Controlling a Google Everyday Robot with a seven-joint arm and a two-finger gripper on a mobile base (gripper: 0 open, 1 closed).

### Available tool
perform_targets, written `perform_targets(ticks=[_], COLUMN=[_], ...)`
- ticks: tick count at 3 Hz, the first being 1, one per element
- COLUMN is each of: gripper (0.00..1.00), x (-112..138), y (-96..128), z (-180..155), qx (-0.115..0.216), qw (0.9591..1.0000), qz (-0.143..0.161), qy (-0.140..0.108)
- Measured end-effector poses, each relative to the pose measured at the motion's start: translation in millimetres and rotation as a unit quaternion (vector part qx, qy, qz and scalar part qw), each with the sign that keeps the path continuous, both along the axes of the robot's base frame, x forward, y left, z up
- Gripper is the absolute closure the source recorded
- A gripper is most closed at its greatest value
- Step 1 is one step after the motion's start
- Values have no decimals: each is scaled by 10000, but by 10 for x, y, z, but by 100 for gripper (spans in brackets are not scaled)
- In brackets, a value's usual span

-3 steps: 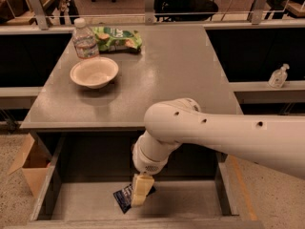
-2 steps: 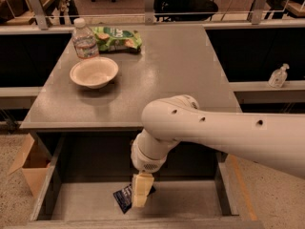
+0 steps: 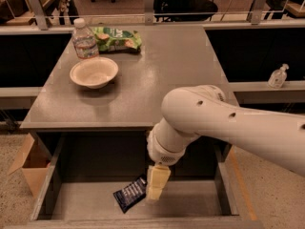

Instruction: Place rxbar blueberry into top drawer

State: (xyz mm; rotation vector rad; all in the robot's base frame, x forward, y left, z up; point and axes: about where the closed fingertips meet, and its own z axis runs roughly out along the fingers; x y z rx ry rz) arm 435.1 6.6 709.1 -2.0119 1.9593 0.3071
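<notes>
The rxbar blueberry (image 3: 129, 195), a dark navy wrapper with white lettering, lies flat on the floor of the open top drawer (image 3: 195, 202), left of centre. My gripper (image 3: 156, 185) hangs down into the drawer from the white arm (image 3: 214, 123). It sits just right of the bar's right end, slightly above the floor. Whether it still touches the bar does not show.
On the grey desk top (image 3: 167, 80) stand a white bowl (image 3: 94, 72), a water bottle (image 3: 84, 39) and a green snack bag (image 3: 116, 38) at the back left. A cardboard box (image 3: 28, 168) sits on the floor left of the drawer. A sanitizer bottle (image 3: 278, 76) stands at right.
My gripper has shifted a little to the right and up, away from the bar. The bar stays on the drawer floor and shows more fully.
</notes>
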Motion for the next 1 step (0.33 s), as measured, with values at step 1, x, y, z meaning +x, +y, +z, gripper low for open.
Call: perform_targets(ticks=[1], gripper=[0], x=[13], y=[-321], z=[-40], qx=[62], qw=[9995], qz=[-258], qy=[181])
